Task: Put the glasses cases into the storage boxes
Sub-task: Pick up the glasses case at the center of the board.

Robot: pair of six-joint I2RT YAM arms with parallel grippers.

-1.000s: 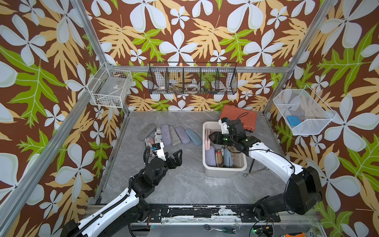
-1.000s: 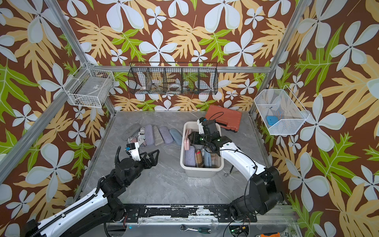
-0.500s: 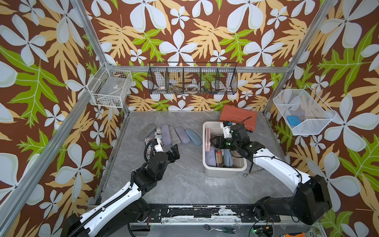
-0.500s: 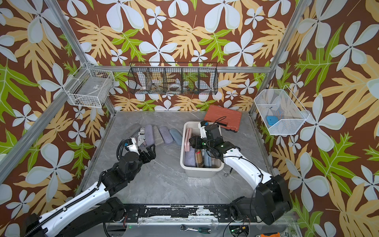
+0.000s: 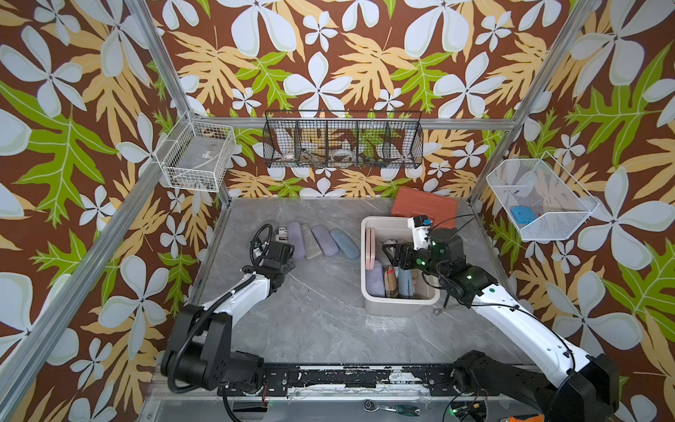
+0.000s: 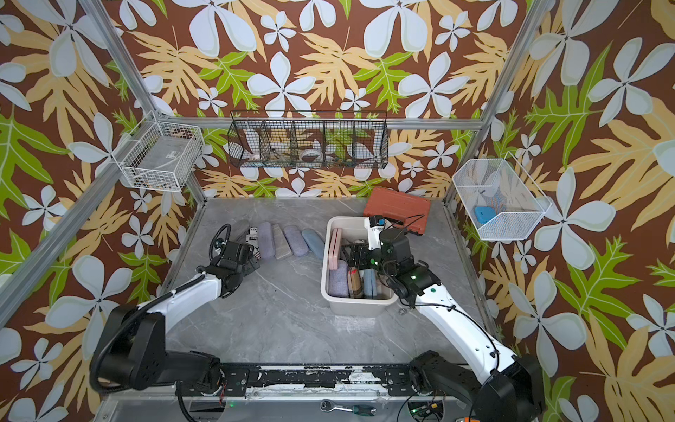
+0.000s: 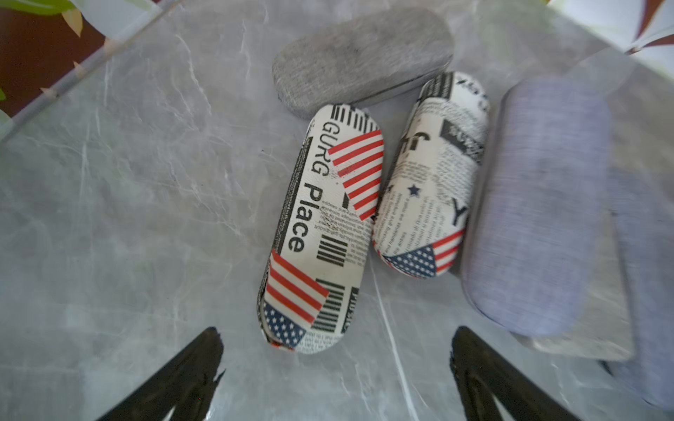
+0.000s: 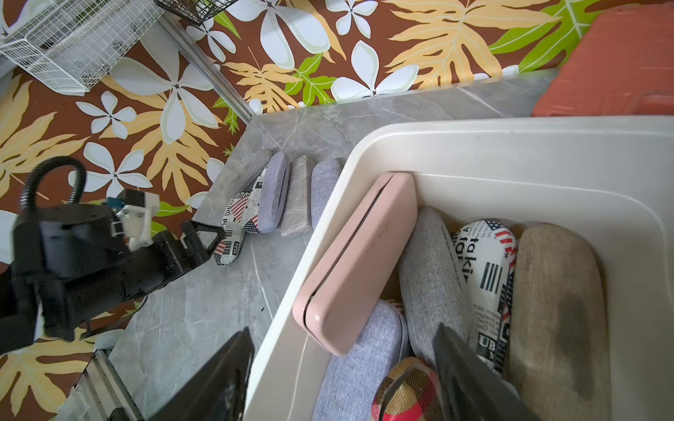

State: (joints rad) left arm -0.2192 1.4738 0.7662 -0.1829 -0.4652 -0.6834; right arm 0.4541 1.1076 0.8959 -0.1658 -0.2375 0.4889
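Spread left fingers (image 7: 175, 382) over the newspaper-print case (image 7: 317, 226) could have snagged its touching twin (image 7: 430, 175); spread right fingers (image 8: 470, 379) were both over the tub's inside.

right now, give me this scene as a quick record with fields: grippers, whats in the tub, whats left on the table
left gripper: open, aimed at a newspaper-print case
right gripper: open over the tub, holding nothing
in tub: pink case on edge along a wall, light grey case, flag-print case, tan woven case, plaid case
left on table: a row of cases, from grey felt case to light blue case
behind tub: orange-red tool case
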